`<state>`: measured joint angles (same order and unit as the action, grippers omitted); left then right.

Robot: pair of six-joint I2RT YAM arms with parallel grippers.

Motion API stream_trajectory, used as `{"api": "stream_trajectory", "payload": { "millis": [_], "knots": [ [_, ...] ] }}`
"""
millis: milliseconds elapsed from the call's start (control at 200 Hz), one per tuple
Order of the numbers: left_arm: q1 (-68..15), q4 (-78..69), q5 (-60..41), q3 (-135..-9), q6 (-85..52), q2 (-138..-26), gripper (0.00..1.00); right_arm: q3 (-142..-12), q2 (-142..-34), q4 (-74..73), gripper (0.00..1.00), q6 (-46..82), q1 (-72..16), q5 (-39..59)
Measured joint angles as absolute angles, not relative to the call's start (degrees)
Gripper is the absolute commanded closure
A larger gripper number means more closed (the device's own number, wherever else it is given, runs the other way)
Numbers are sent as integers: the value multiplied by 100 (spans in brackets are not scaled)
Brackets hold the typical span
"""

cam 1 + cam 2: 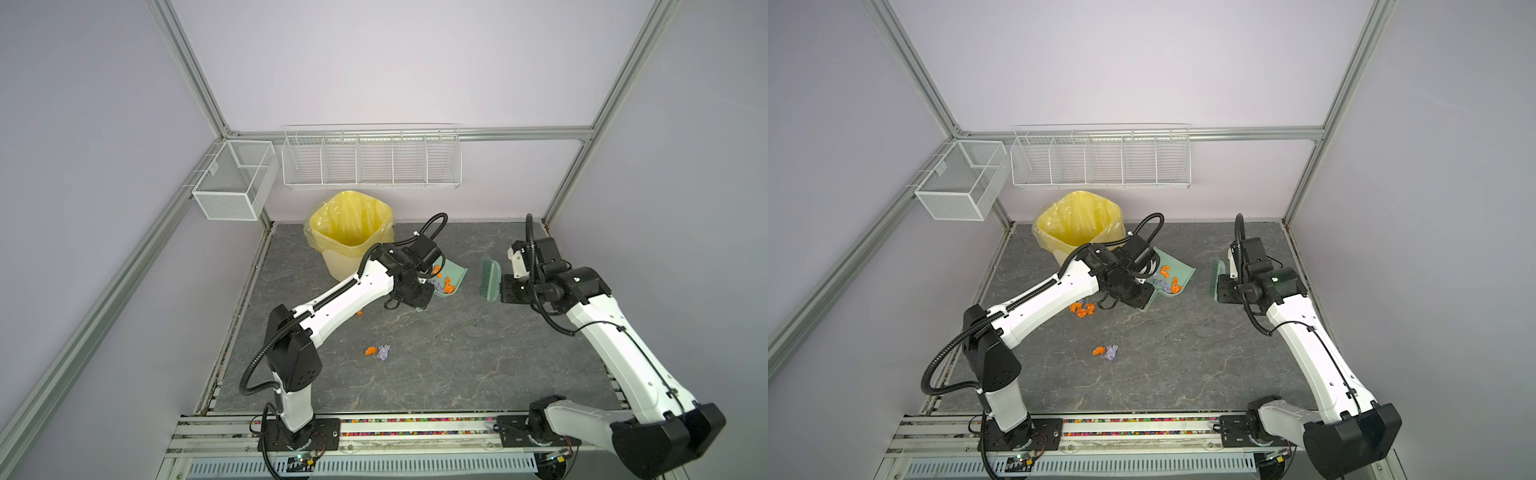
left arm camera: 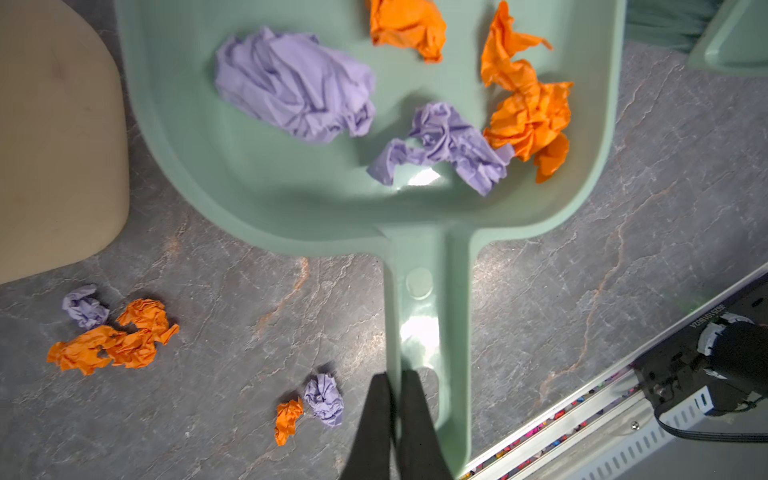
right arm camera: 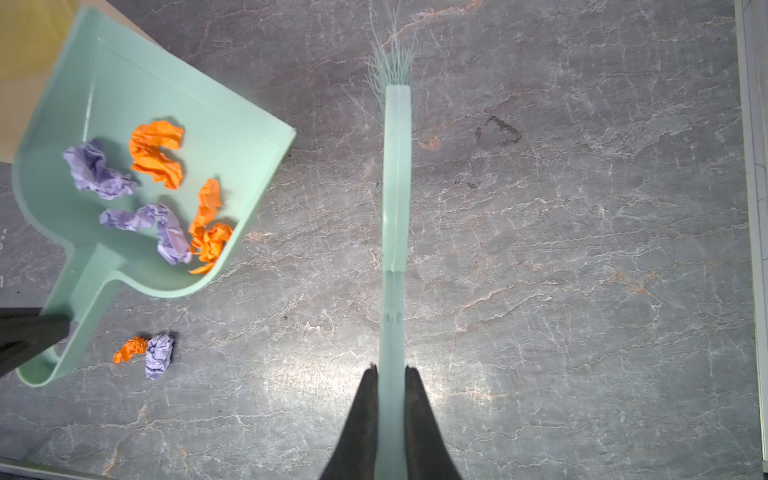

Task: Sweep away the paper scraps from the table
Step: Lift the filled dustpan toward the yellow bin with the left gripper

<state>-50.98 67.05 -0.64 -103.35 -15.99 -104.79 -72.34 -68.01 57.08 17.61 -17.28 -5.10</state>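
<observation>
Pale lavender walls and aluminium framing enclose a dark grey, marble-veined surface (image 1: 457, 353). Two white wire baskets (image 1: 370, 158) hang on the walls behind it. Taken from the middle of the surface in both top views, a cream bin (image 1: 351, 232) lined with a yellow bag stands at eleven o'clock.

A mint-green dustpan (image 1: 455, 274) sits just past the middle toward twelve o'clock, close beside the bin. The left claw (image 2: 396, 376) is pressed together on one edge of its handle. Several paper scraps (image 2: 295, 83), orange and lavender, lie in the pan against its back wall.

At two o'clock the right claw (image 3: 390, 370) pinches the handle of a matching brush (image 3: 397, 166), one dark finger on each side. The brush's bristles point down beside the dustpan, with bare surface between the two.

Other scraps lie loose on the surface. An orange-and-lavender pair (image 1: 376, 352) rests at eight o'clock, its two pieces touching. An orange cluster (image 1: 1082, 308) lies at ten o'clock beside the left forearm, with a small lavender wad (image 2: 85, 305) just next to it.
</observation>
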Motion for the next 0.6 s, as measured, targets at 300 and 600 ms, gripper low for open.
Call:
{"api": "stream_trajectory", "payload": {
  "millis": [300,600],
  "knots": [
    [-4995,7286,513,-11295,-1483,-10589,100,-7157,-6718,5690,93,1761,-1651,-462],
    [-4757,7784,858,-11758,-1367,-10630,100,-6919,-6718,5599,93,1806,-1638,-294]
  ]
}}
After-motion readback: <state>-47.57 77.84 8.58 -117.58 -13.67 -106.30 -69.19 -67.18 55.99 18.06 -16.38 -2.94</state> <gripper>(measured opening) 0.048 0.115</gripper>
